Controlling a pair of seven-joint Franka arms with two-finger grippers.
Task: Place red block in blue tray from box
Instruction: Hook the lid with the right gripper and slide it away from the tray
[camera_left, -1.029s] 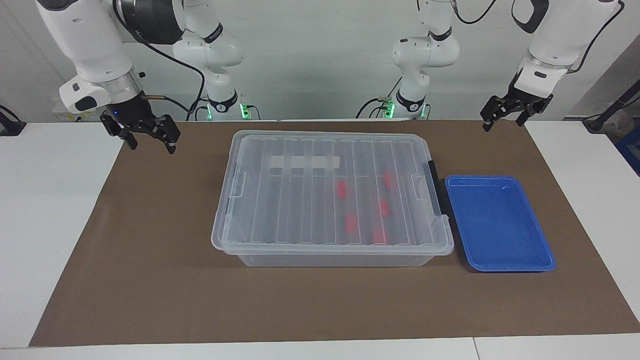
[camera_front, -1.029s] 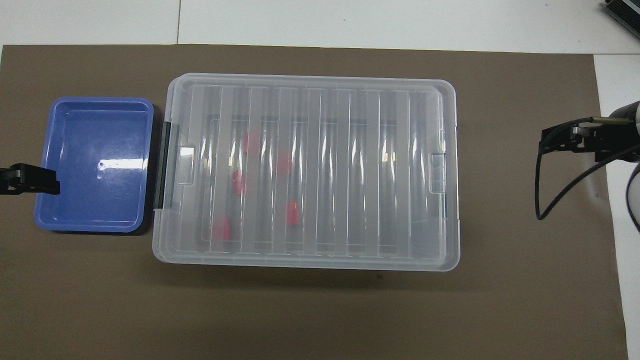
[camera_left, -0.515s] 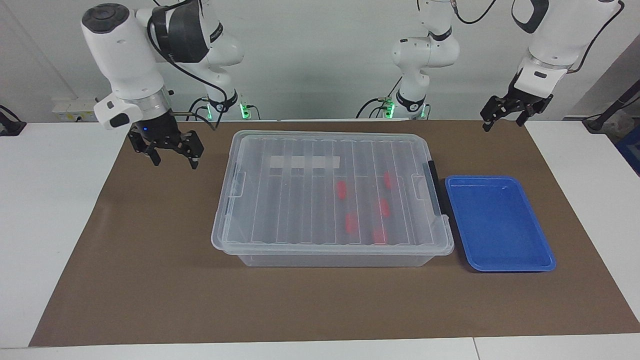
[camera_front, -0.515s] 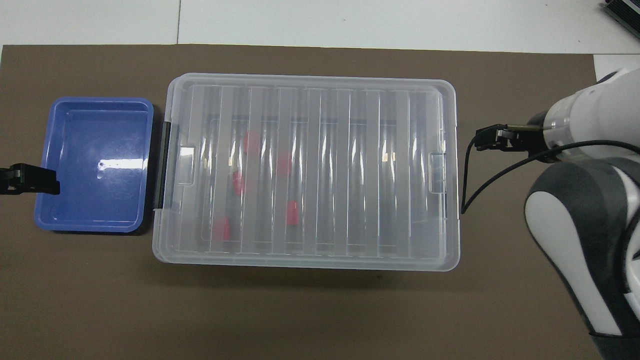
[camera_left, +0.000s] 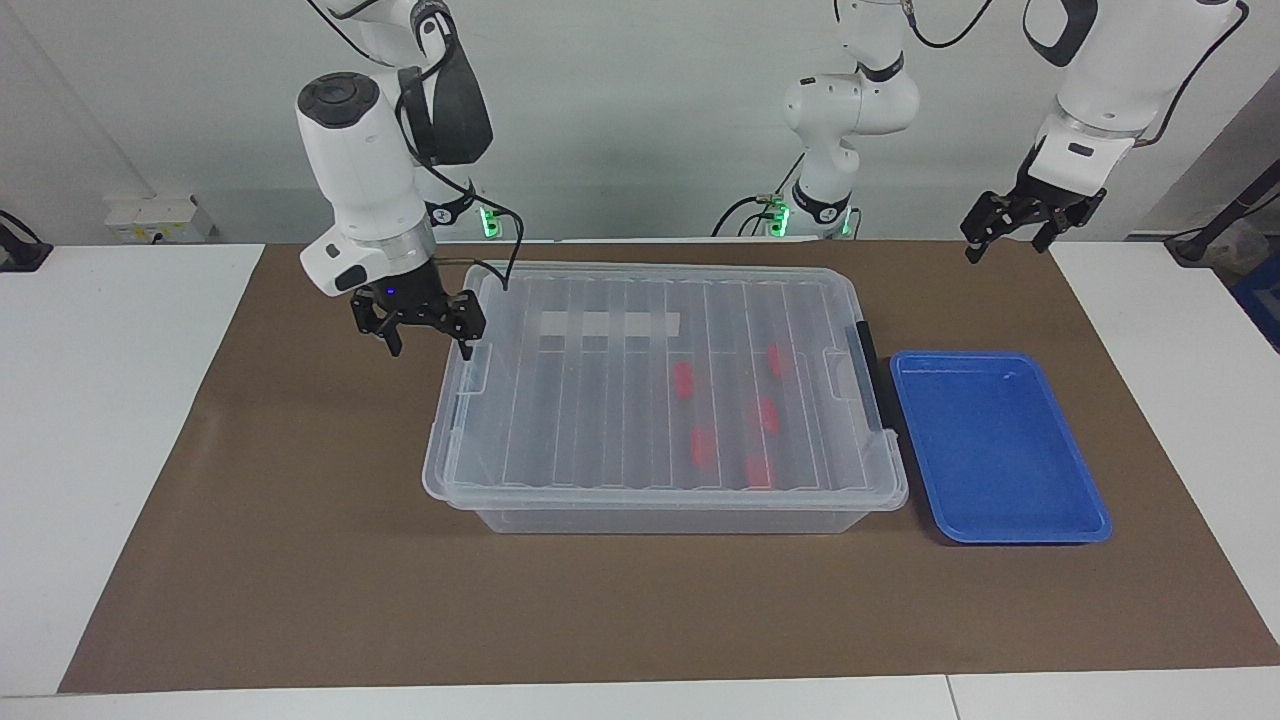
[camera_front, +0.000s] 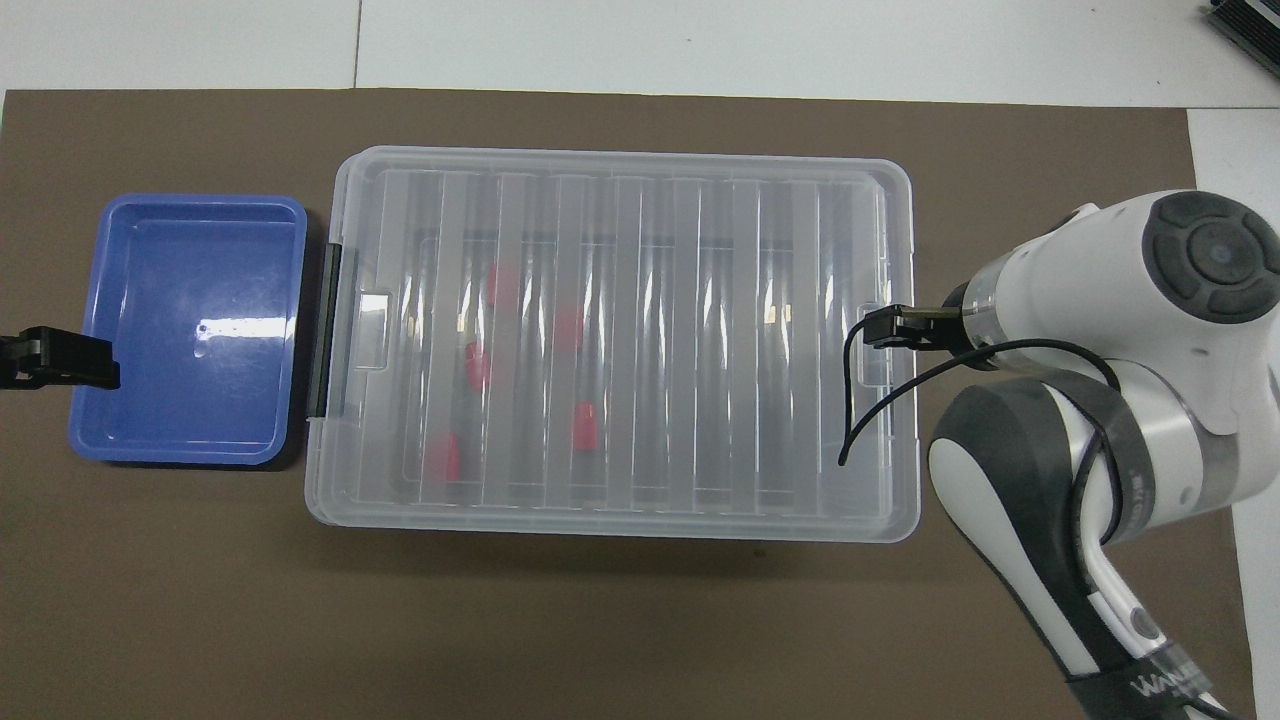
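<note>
The clear box (camera_left: 600, 420) stands on the mat with its ribbed lid shut; it also shows in the overhead view (camera_front: 700, 340). Several red blocks lie inside it, toward the black latch (camera_left: 866, 370); one of them (camera_left: 683, 380) shows through the lid, and another shows in the overhead view (camera_front: 585, 425). The blue tray (camera_left: 1000, 450) lies empty beside the latch end, also in the overhead view (camera_front: 190, 280). My right gripper (camera_left: 429, 348) is open, in the air over the box's end away from the tray. My left gripper (camera_left: 1003, 245) is open and waits above the tray's outer edge.
A brown mat (camera_left: 300, 520) covers the middle of the white table (camera_left: 100, 420). A black cable (camera_front: 870, 410) hangs from the right wrist over the lid. The right arm's body (camera_front: 1100, 400) covers the mat beside the box in the overhead view.
The right arm has swung in from the table's end toward the box, and its gripper now hangs at the box's end. The left arm, box, blocks and tray have not moved.
</note>
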